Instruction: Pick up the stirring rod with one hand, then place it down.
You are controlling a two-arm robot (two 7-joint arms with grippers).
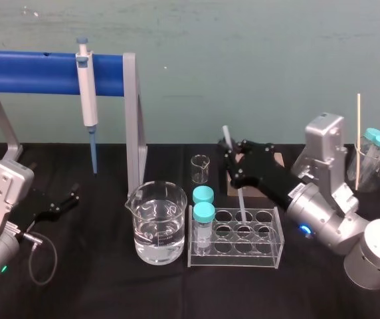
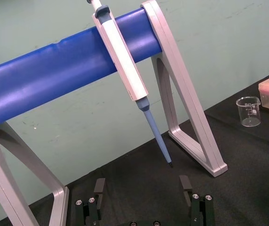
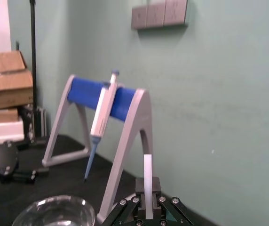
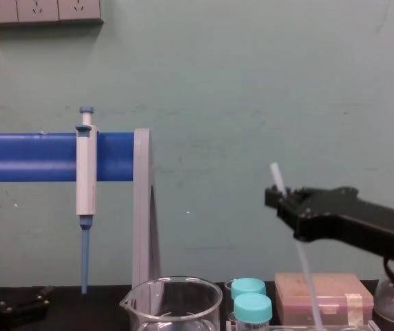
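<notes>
The stirring rod [image 1: 240,199] is pinched in the right claw [image 1: 232,159], off the counter [image 1: 97,279], above the clear tube rack [image 1: 238,251]. Its long axis runs close to upright but tilted: the upper end pokes out above the claw and leans toward the robot's left, and the lower end slants down to the right over a back well of the rack. I cannot tell whether the tip touches the rack. In the chest view the rod [image 4: 304,270] crosses in front of a tan box [image 4: 335,293] and runs out of the bottom edge, with the right claw [image 4: 284,200] pressed onto it near its upper end. From the right wrist view a short length of the rod [image 3: 147,174] stands up out of the claw [image 3: 148,205].

The left claw [image 1: 67,201] lies low by the counter at the robot's left, spread and holding nothing; its two fingers [image 2: 99,188] stand well apart in the left wrist view.

There is one rod and one white-and-blue pipette [image 1: 87,86], which hangs tip down from the blue bar of a grey stand [image 1: 30,72]. There are two beakers: a large one [image 1: 157,226] holding clear liquid just left of the rack, and a small one [image 1: 200,169] behind it. Two teal-capped tubes [image 1: 204,212] stand at the rack's left end.
</notes>
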